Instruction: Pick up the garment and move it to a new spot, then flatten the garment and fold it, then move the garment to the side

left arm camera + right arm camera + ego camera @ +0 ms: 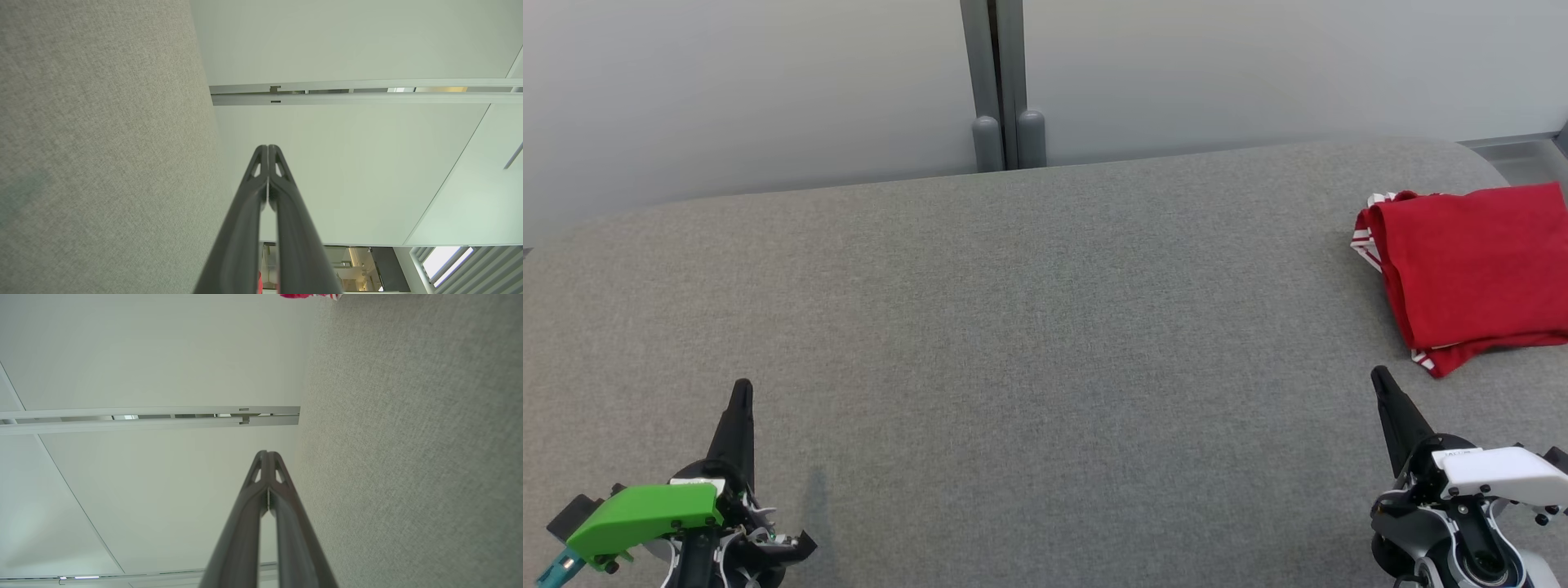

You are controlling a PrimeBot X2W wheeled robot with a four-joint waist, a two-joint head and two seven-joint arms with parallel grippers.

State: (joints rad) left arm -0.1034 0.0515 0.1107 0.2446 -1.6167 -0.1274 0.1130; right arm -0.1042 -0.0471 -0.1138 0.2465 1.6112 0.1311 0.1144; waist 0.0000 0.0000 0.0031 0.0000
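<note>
Red folded garment (1474, 273) on coarse grey fabric (1013, 327); tapered left fingers (249, 212) and right fingers (249, 514) together.

The left gripper (741, 390) points forward, its two dark fingers (737, 433) pressed together tip to tip (a green cover (645, 510) caps its wrist). Well apart to its right, the right gripper (1382, 380), under a white housing (1499, 469), is pinched together likewise.
</note>
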